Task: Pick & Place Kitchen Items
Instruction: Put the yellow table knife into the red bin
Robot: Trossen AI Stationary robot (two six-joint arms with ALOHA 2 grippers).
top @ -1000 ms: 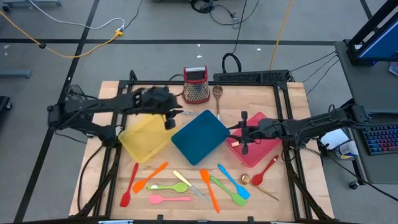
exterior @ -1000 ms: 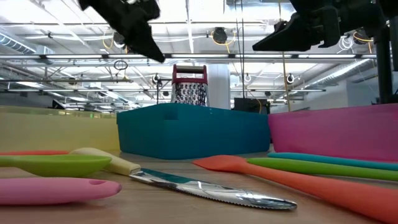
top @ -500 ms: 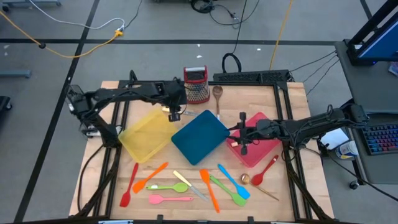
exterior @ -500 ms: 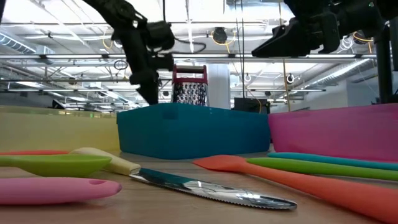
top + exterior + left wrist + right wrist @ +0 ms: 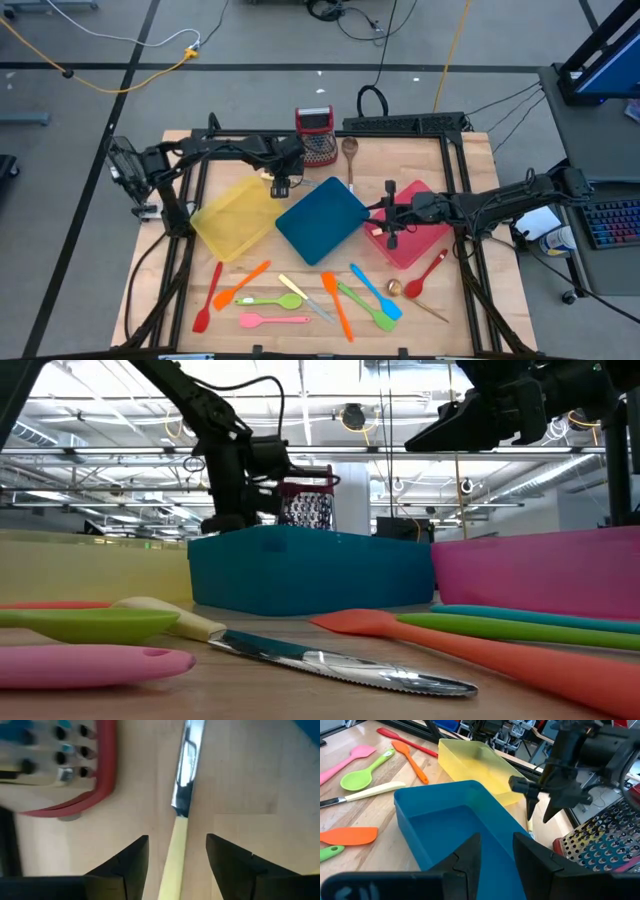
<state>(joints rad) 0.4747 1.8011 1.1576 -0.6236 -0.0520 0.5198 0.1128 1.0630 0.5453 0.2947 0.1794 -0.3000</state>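
Note:
A pale-handled metal utensil (image 5: 176, 865) lies flat on the wooden table between the yellow tray (image 5: 238, 215), the blue tray (image 5: 322, 220) and the grater (image 5: 316, 137). My left gripper (image 5: 177, 840) (image 5: 281, 186) points down over it, open, one finger on each side of the handle; I cannot tell whether they touch it. My right gripper (image 5: 496, 851) (image 5: 378, 212) hangs open and empty over the pink-red tray (image 5: 412, 240), facing the blue tray. Several coloured spatulas and spoons (image 5: 300, 300) lie along the near edge.
The grater's red frame (image 5: 95, 795) stands close beside my left gripper. A wooden spoon (image 5: 350, 150) lies right of the grater. A red spoon (image 5: 428, 272) and a wooden-handled spoon (image 5: 415, 300) lie near the pink-red tray. The blue tray's wall (image 5: 470, 795) stands between the two grippers.
My left gripper has come down from well above the trays to the table next to the grater, tipping from slanted to nearly straight down. In the low view its fingers now stand wider apart than before.

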